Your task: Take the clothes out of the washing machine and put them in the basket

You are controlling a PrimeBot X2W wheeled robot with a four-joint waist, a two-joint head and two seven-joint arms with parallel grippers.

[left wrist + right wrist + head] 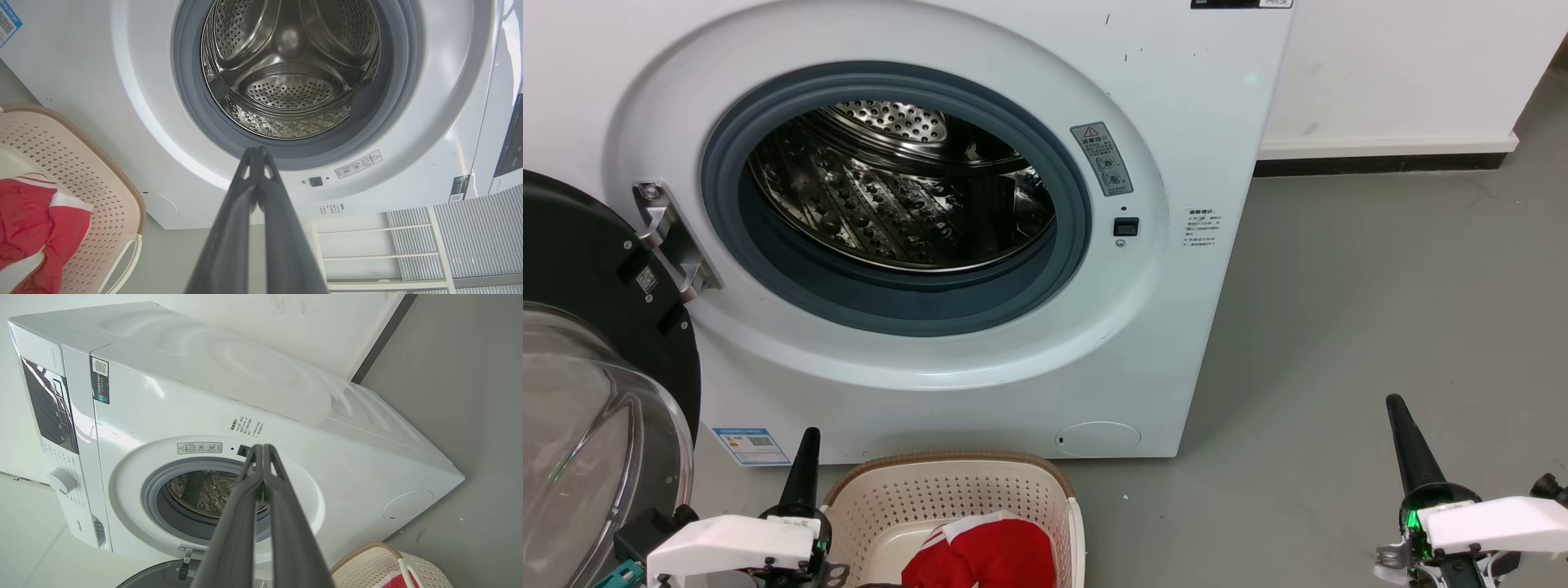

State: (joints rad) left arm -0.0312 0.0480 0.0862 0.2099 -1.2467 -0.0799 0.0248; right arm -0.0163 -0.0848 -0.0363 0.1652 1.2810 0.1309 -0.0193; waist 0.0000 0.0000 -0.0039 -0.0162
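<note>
Red white-trimmed garment [980, 555] in cream perforated plastic basket [947, 494], steel drum [898, 204] looks empty; your left tool [809, 434], right tool [1395, 403] closed, empty: park them.

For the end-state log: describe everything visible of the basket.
The basket is cream plastic with perforated walls, a brown woven-look rim and a pale loop handle. It stands upright on the grey floor, close before the washing machine. Red clothes with white trim lie inside it.
</note>
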